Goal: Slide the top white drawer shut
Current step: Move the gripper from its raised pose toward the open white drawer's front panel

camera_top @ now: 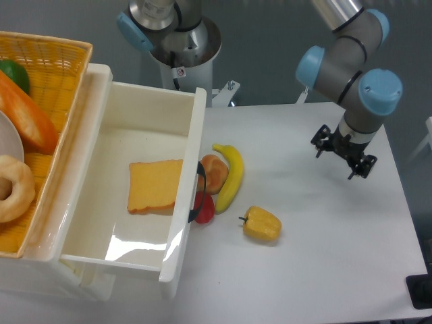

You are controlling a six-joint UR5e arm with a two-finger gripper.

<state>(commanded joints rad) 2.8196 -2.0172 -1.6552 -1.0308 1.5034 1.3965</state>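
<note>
1. Presently, top white drawer (115, 145): pulled far out of the white cabinet (50, 260) at the left of the table (324, 270), its front panel standing over the tabletop. Black arched handle (200, 196) faces the items on the table.
2. Drawer contents: one slice of toast (156, 185), lying flat near the front panel.
3. Gripper (343, 155): hangs above the table's right part, well apart from the drawer, holding nothing. Its fingers are small and dark; they stand wide open.
4. Banana (231, 175): lies on the table just beside the drawer front, in the drawer's sliding path.
5. Orange-brown rounded food item (215, 171): between banana and drawer front, close to the handle; its kind cannot be told.
6. Red item (205, 209): below it, right at the handle, partly hidden by it.
7. Yellow bell pepper (262, 224): on the table near the banana's lower end, apart from the drawer.
8. Yellow woven basket (47, 74): on top of the cabinet, holding a doughnut (13, 189), a green item (15, 74) and an orange elongated item (23, 111).
</note>
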